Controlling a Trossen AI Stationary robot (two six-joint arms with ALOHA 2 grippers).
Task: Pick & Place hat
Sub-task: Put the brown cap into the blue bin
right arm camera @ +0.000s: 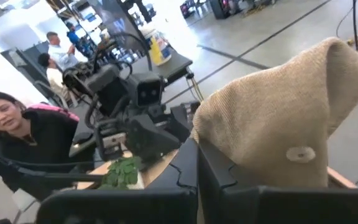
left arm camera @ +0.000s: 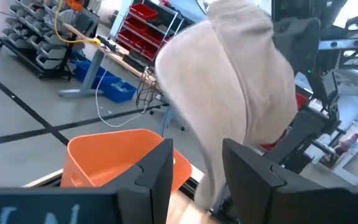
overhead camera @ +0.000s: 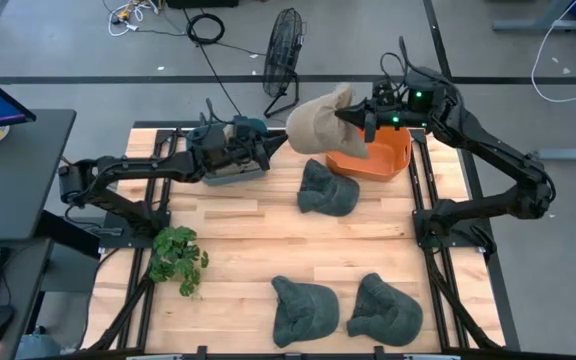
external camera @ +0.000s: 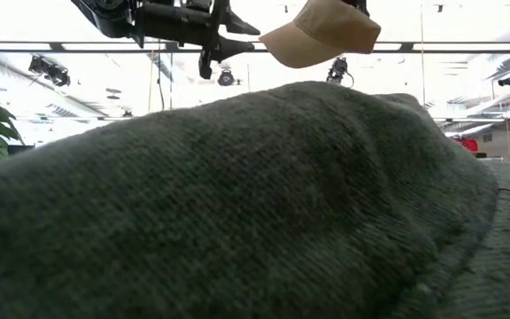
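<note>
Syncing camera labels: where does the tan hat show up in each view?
High view: tan hat at top centre, held by the right gripper beside the orange bin.
Low view: tan hat along the top edge, above a grey hat filling the frame.
Left wrist view: upper centre, above the bin.
Right wrist view: right half, in the fingers.
Shared landmark: the orange bin, in the high and left wrist views only.

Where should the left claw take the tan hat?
By the free crown side of the tan hat, coming level from the left claw. The right claw pinches its far side, so the hat hangs over the orange bin.
</note>
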